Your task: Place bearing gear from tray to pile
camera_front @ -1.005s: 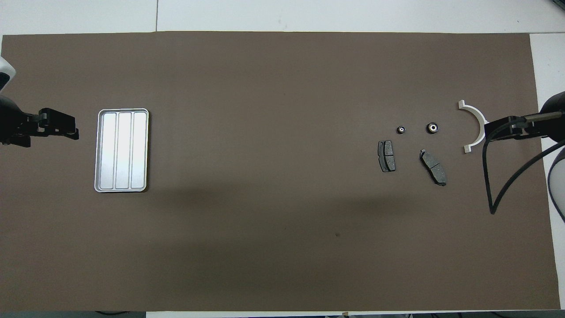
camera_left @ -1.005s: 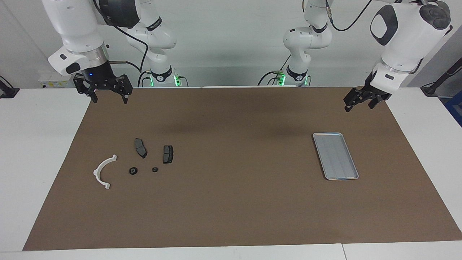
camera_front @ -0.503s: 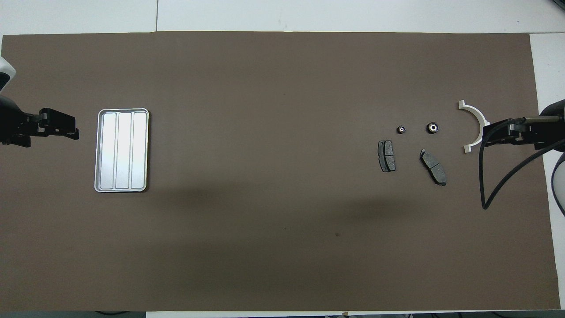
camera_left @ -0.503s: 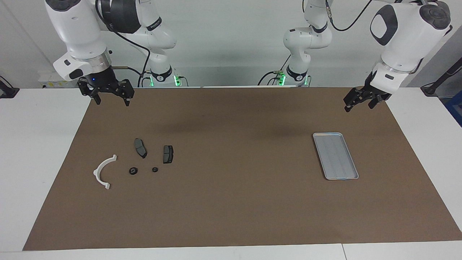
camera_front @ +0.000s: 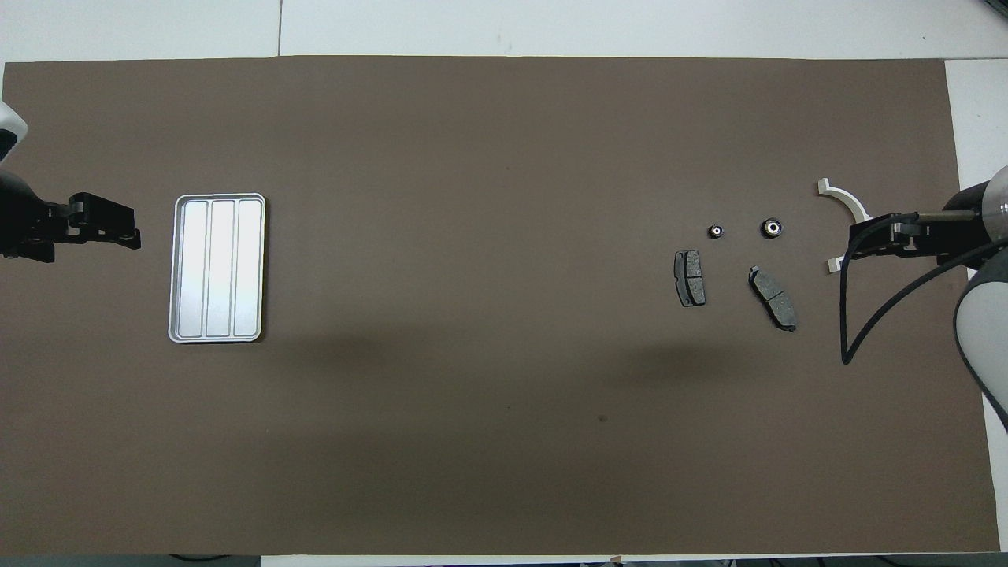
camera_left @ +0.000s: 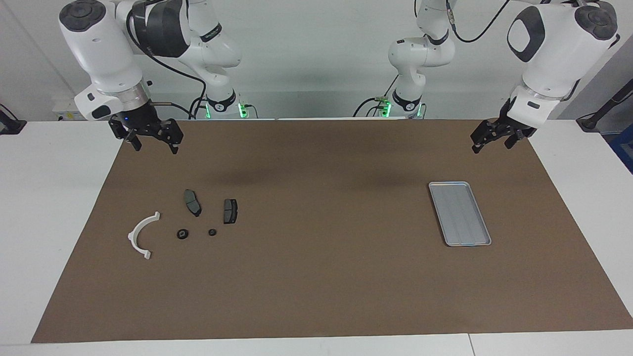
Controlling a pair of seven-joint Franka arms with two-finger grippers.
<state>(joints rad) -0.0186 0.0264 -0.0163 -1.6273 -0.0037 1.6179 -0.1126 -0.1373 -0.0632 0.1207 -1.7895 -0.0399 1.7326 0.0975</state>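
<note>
A: Item one, the bearing gears. Where are they recorded against each pincer?

B: Two small round black bearing gears, one larger (camera_left: 182, 234) and one smaller (camera_left: 212, 232), are listed on the brown mat (camera_left: 316, 277) within the pile, not in the tray (camera_left: 460, 213). They lie between the white bracket (camera_left: 141, 236) and the two brake-pad plates (camera_left: 192, 202) (camera_left: 230, 210), farther from the robots than the plates. The right pincer (camera_left: 153, 141) is held raised over the mat's edge at its own end, its fingers spread apart and empty. The left pincer (camera_left: 489, 142) is raised near the tray's end, also parted and empty, well apart from the gears.

A: Materials and shapes?

B: The tray is entered as silver metal, rectangular, round-cornered, rimmed, with lengthwise ribs; nothing is seen in it. The plates are dark grey and flat. The bracket is a white plastic half-ring. Each gear shows a pale centre (camera_front: 773, 227) (camera_front: 716, 231) in the overhead view.

A: Anything obscured?

B: In the overhead view the bracket's middle (camera_front: 844, 200) is covered by the right pincer (camera_front: 858, 242). The gears' teeth cannot be made out.
</note>
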